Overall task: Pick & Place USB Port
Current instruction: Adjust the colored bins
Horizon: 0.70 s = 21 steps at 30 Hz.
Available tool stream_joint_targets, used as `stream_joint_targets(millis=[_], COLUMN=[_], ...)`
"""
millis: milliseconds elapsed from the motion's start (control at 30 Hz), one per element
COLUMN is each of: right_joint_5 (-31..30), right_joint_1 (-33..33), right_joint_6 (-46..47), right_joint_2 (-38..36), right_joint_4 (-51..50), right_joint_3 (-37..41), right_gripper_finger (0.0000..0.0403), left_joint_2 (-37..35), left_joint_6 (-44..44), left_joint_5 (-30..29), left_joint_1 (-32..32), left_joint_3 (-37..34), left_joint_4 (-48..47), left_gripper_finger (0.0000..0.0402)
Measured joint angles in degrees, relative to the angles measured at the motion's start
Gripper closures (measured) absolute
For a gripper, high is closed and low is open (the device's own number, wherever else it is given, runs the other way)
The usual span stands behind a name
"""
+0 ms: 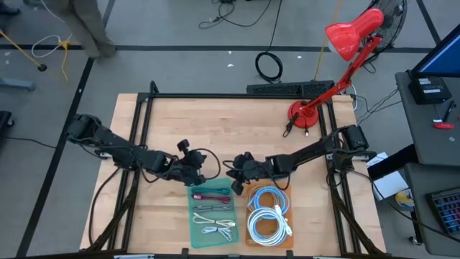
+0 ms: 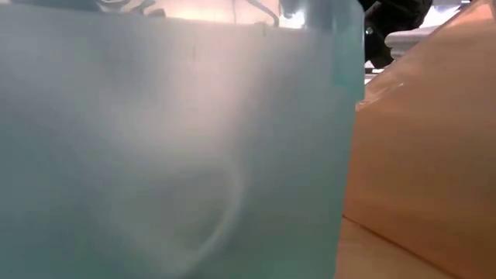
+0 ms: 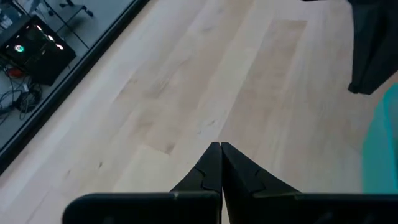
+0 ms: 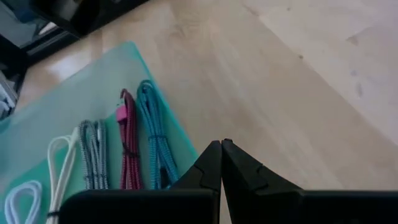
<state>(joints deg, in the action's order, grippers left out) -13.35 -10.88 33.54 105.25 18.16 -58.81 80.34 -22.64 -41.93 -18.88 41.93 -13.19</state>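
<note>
Several bundled USB cables lie in a teal tray (image 1: 192, 224). In the right wrist view they lie side by side: a blue-teal braided one (image 4: 155, 137), a red one (image 4: 127, 144), a grey one (image 4: 93, 155) and a white one (image 4: 55, 168). My left gripper (image 1: 198, 173) hovers shut over bare wood just beyond the tray's far edge. Its shut fingertips (image 3: 221, 148) show in the left wrist view. My right gripper (image 1: 234, 173) is also shut (image 4: 221, 145). It hangs near the tray's far right corner, between the two trays.
An orange tray (image 1: 290, 216) to the right of the teal one holds coiled white and blue cables (image 1: 267, 213). A red desk lamp (image 1: 338, 65) stands at the table's far right corner. The teal wall (image 2: 170, 139) and orange wall (image 2: 426, 155) fill the low view. The table's far half (image 1: 230, 122) is open wood.
</note>
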Motion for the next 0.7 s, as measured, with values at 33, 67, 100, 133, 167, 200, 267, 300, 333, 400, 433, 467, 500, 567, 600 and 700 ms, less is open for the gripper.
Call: stream_joint_targets(millis=[33, 67, 100, 133, 167, 200, 267, 300, 333, 400, 433, 467, 500, 567, 600, 700], right_joint_5=[0.0, 0.0, 0.0, 0.0, 0.0, 0.1, 0.4, 1.3, 1.7, 3.0, 3.2, 3.6, 4.1, 4.6, 4.6, 4.8], right_joint_1=[-0.2, -0.3, -0.4, -0.5, -0.6, -0.7, -0.9, -0.9, -0.9, -0.9, -1.0, -1.2, -1.3, -1.8, -2.1, -3.2], right_joint_6=[0.4, 0.8, 1.2, 1.6, 1.8, 1.8, 2.1, 2.4, 2.7, 3.3, 3.3, 3.3, 3.5, 4.1, 4.3, 4.6], right_joint_2=[0.0, 0.0, 0.1, 0.6, 0.9, 1.1, 1.2, 1.1, 1.5, 2.3, 2.4, 2.5, 2.4, 2.2, 2.2, 2.3], right_joint_4=[-0.4, -0.9, -1.3, -1.3, -1.3, -1.6, -1.5, -1.3, -1.0, -1.2, -1.8, -1.8, -1.5, -1.6, -2.0, -2.3], right_joint_3=[0.0, 0.0, 0.0, 0.0, 0.0, 0.0, 0.1, 0.1, 0.0, 0.0, 0.1, 0.2, 0.1, 0.0, 0.0, 0.0], right_gripper_finger=[0.0403, 0.0403, 0.0403, 0.0403, 0.0403, 0.0403, 0.0403, 0.0403, 0.0403, 0.0403, 0.0403, 0.0403, 0.0403, 0.0403, 0.0403, 0.0403], left_joint_2=[0.0, 0.0, 0.0, 0.0, 0.0, 0.0, 0.0, 0.0, 0.0, 0.0, 0.0, 0.0, 0.0, 0.0, 0.0, 0.0], left_joint_6=[-0.2, -0.3, -0.3, -0.4, -0.5, -0.6, -0.7, -0.8, -0.8, -0.8, -0.8, -0.8, -1.0, -1.5, -1.7, -2.2], left_joint_5=[-0.1, -0.1, -0.1, -0.2, -0.4, -0.6, -1.1, -1.4, -1.7, -1.9, -2.0, -2.0, -2.1, -2.4, -2.7, -3.1], left_joint_1=[-0.3, -0.5, -0.8, -1.2, -1.4, -1.6, -1.9, -2.1, -2.2, -2.4, -2.4, -2.4, -2.4, -2.4, -2.4, -2.4], left_joint_3=[0.0, 0.0, 0.0, 0.0, 0.0, 0.0, 0.0, 0.0, 0.0, 0.0, 0.0, 0.0, 0.0, 0.0, 0.0, 0.0], left_joint_4=[0.0, 0.0, 0.0, 0.0, -0.1, -0.2, -0.2, -0.2, -0.3, -0.4, -0.5, -0.8, -1.1, -2.1, -2.4, -3.1], left_gripper_finger=[0.0401, 0.0401, 0.0401, 0.0401, 0.0401, 0.0401, 0.0401, 0.0401, 0.0401, 0.0401, 0.0401, 0.0401, 0.0401, 0.0401, 0.0401, 0.0401])
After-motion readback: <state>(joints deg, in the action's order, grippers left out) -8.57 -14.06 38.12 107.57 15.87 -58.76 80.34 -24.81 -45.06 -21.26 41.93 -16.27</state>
